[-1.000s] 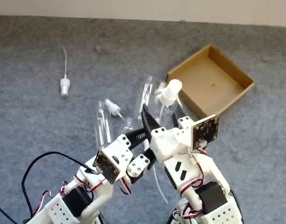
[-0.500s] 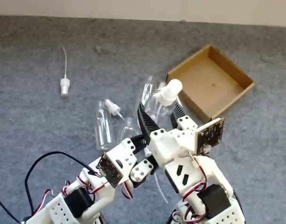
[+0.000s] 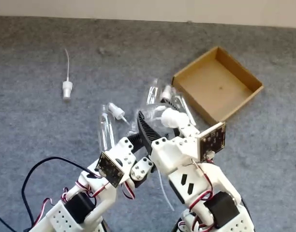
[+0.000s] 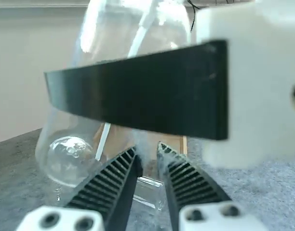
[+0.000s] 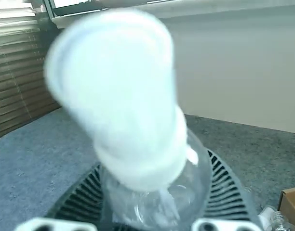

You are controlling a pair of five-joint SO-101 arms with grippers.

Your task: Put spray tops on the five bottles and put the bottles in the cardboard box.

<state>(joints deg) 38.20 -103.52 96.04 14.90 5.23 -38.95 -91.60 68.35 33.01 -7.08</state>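
My right gripper (image 3: 163,122) is shut on a clear bottle (image 5: 152,204) that carries a white spray top (image 5: 121,91), and holds it tilted above the carpet, in front of the cardboard box (image 3: 244,99). In the high view that spray top (image 3: 170,117) points toward the box. My left gripper (image 4: 148,150) sits just under the bottle's base (image 4: 70,154) with its ribbed fingers (image 4: 113,180) drawn almost together and nothing clearly between them. A black finger of the right gripper (image 4: 138,96) crosses the left wrist view.
A bare bottle (image 3: 105,128) lies on the carpet left of the arms, with a loose spray top (image 3: 116,111) beside it. Another spray top with a long tube (image 3: 66,89) lies far left. More clear bottles (image 3: 153,93) lie by the box's near corner.
The right gripper has swung the capped bottle, so the spray top sits lower and nearer the arms. The left gripper stays close under the bottle.
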